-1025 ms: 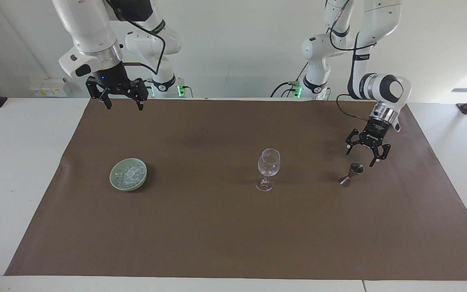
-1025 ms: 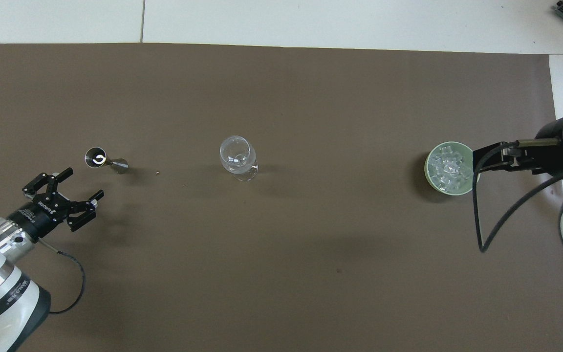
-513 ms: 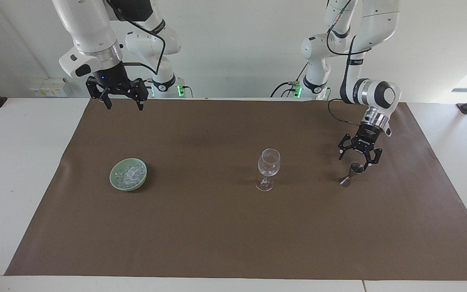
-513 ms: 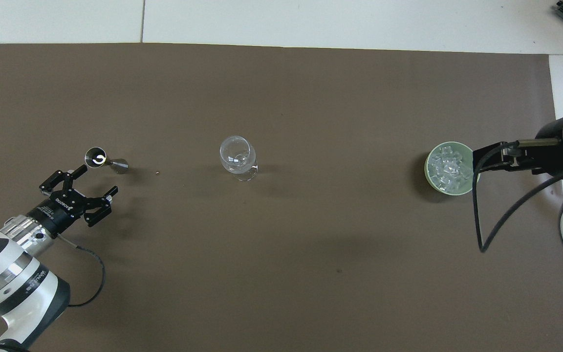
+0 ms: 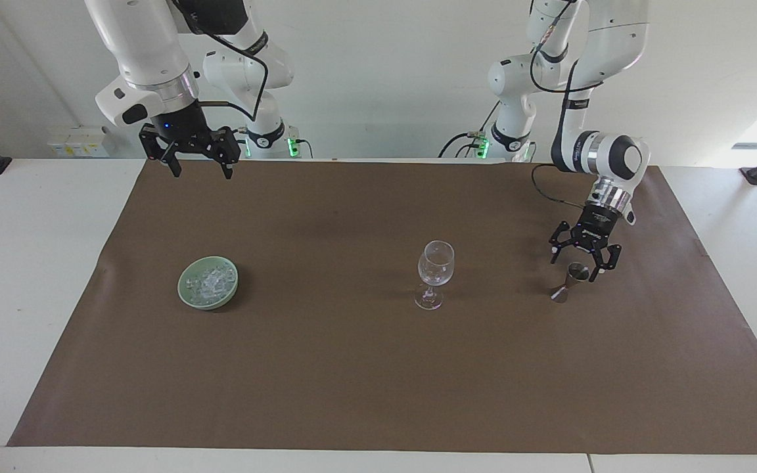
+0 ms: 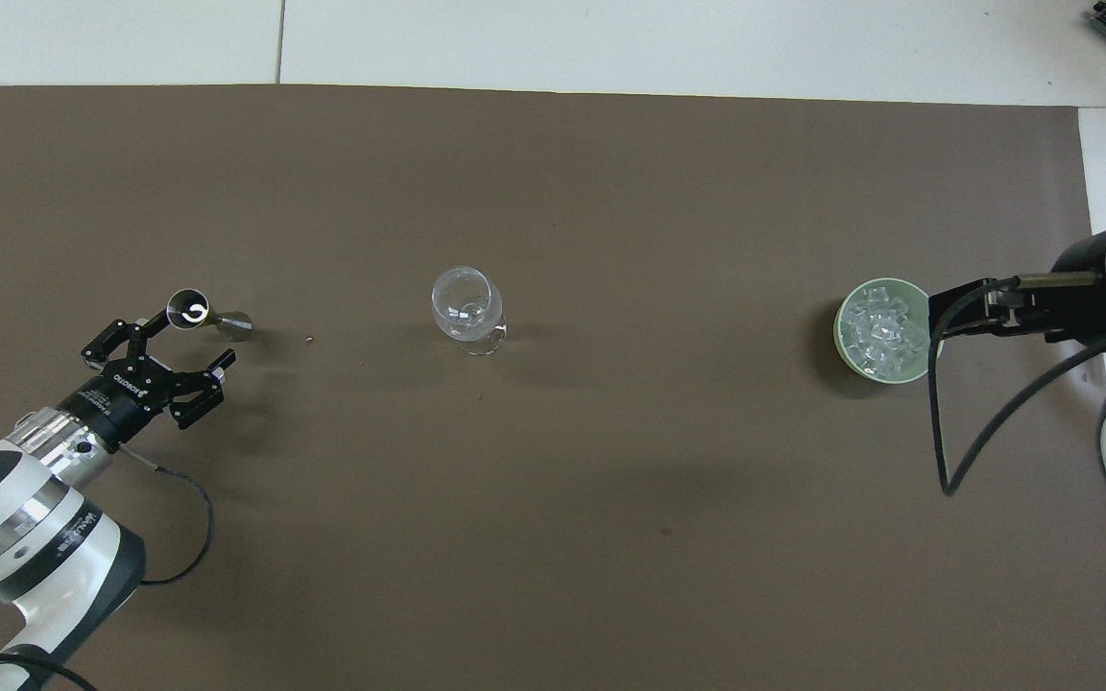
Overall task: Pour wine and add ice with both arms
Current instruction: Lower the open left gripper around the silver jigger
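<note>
Jigger (image 5: 570, 281) sat w/ left gripper (image 5: 575, 264) spread open right beside it, not touching. Right gripper (image 5: 199, 169) waited up high, fingers apart; ice (image 5: 210, 282) in bowl (image 5: 188, 297).

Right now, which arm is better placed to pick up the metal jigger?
Left. The left gripper hangs open just beside the jigger, at its own end of the table. The right gripper waits high at the other end, nearer the ice.

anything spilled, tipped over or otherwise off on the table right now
Nothing stands out. The wine glass and metal jigger stand upright on the brown mat, and the ice sits inside its green bowl.
</note>
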`<state>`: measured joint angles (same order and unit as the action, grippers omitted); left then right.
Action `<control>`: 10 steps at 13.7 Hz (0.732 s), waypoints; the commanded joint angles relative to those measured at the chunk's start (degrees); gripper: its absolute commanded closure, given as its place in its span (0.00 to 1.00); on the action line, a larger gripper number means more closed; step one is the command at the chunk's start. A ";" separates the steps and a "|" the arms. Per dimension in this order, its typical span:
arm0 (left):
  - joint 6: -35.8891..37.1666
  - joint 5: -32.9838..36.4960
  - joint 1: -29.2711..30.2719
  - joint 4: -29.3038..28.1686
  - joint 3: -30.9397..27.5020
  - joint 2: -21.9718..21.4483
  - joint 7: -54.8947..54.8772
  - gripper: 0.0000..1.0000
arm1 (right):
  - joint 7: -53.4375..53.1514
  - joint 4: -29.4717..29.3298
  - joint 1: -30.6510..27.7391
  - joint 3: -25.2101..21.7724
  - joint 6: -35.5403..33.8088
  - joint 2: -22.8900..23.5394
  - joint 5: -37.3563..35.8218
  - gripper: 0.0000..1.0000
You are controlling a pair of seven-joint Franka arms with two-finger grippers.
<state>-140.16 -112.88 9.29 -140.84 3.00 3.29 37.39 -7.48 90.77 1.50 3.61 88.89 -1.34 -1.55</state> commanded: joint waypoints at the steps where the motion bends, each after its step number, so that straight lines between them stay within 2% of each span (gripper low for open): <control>1: -1.52 -2.08 -1.12 0.92 -0.46 1.28 -1.18 0.00 | 1.33 0.64 -0.27 0.17 -0.39 -0.68 0.06 0.00; 10: -1.35 -2.96 -1.12 1.80 -0.46 3.04 -2.32 0.00 | 1.24 0.64 -0.27 0.17 -0.39 -0.68 0.06 0.00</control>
<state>-140.30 -114.00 9.27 -140.22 3.00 5.21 36.59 -7.48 90.77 1.50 3.61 88.89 -1.34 -1.55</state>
